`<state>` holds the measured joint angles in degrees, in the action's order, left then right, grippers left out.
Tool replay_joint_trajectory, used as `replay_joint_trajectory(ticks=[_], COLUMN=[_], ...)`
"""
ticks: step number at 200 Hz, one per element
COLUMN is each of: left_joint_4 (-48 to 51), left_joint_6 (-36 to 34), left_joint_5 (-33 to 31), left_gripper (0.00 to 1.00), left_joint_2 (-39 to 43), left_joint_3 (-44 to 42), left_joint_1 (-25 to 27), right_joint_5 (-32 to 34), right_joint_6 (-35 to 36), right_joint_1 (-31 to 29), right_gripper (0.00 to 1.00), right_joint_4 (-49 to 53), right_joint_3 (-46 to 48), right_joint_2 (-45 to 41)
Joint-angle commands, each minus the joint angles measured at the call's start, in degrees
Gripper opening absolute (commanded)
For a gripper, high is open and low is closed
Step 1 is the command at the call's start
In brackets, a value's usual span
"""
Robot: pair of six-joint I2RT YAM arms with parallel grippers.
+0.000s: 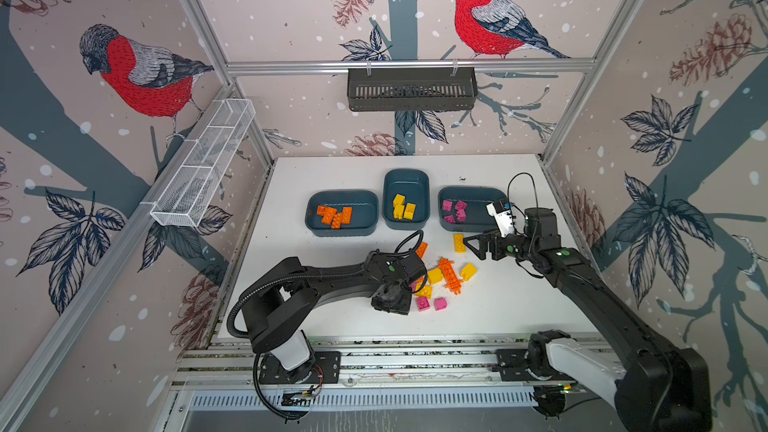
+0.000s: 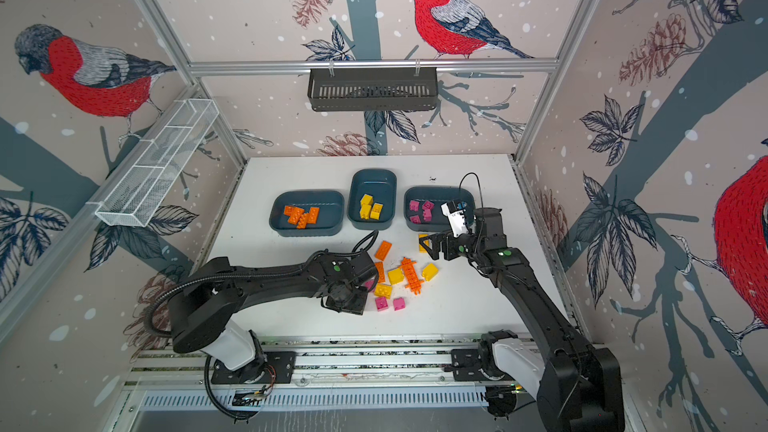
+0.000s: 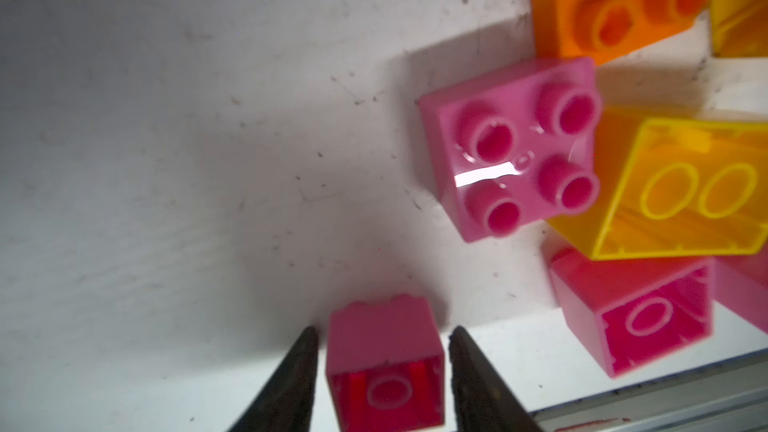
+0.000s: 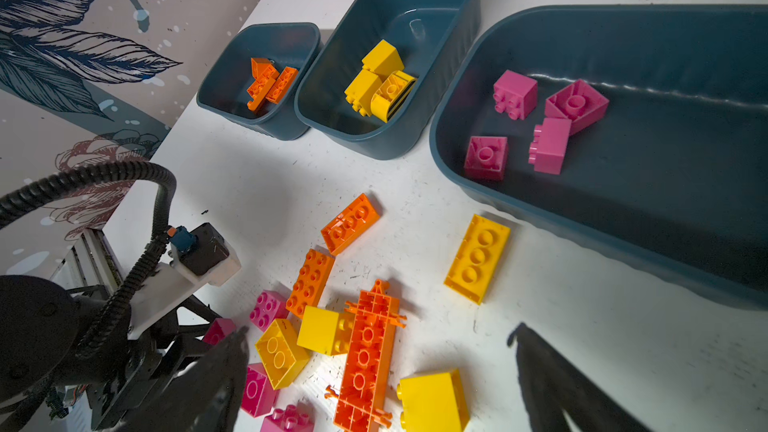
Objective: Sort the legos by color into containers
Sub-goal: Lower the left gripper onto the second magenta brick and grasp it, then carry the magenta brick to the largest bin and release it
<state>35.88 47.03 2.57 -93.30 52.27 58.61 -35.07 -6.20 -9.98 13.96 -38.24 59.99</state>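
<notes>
pink brick: we see a small square pink brick (image 3: pixel 384 367) lying on its side on the white table (image 3: pixel 166 160), hollow underside toward the wrist camera and studs pointing away; being square, it has no long axis.
where it is: at the near left edge of the loose pile, apart from the pink four-stud brick (image 3: pixel 511 147) that sits studs up.
left gripper: the left gripper (image 3: pixel 382 338) straddles that brick, one finger close on each side; a sliver of table shows at each tip, so it is not pinched yet.
left arm: in both top views the left arm (image 1: pixel 324 276) reaches from its near-left base across the table, forearm about level, wrist bent down.
right gripper: the right gripper (image 1: pixel 473 247) is spread wide, with nothing between its fingers.
right arm: the right arm (image 1: pixel 602 297) slants up from the near right, its gripper pointing left, just beside the long yellow brick (image 1: pixel 458 242).
long pieces: that yellow brick's long axis runs far to near; the spiky orange piece (image 1: pixel 450 275) runs much the same way, slightly slanted, in the middle of the pile.
tubs: beyond the pile we count three blue tubs in a row: left tub (image 1: pixel 365 218) with orange bricks, middle tub (image 1: pixel 405 184) with yellow, right tub (image 1: pixel 478 207) with pink.
</notes>
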Motion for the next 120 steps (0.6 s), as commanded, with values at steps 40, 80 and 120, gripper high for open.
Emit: replay_joint_trajectory(ticks=[40,80,120], left_joint_4=[8.2,9.0,7.6], left_joint_6=[-2.3,-9.8,-15.8], left_joint_5=[-5.4,-5.7,-4.5], left_gripper=[0.31,0.31,0.31], left_joint_2=[0.2,-6.3,-21.2], left_joint_3=[12.2,28.1,51.1], left_joint_1=[-0.8,-5.7,-9.2], right_joint_5=[1.0,1.3,2.0], right_joint_6=[0.4,0.6,0.4], right_joint_1=[0.2,1.4,2.9], right_gripper=[0.99,0.99,0.99], right_joint_4=[0.5,0.7,0.7], right_joint_3=[-0.2,-1.2,-1.3], right_joint_2=[-0.2,-0.2,-0.9])
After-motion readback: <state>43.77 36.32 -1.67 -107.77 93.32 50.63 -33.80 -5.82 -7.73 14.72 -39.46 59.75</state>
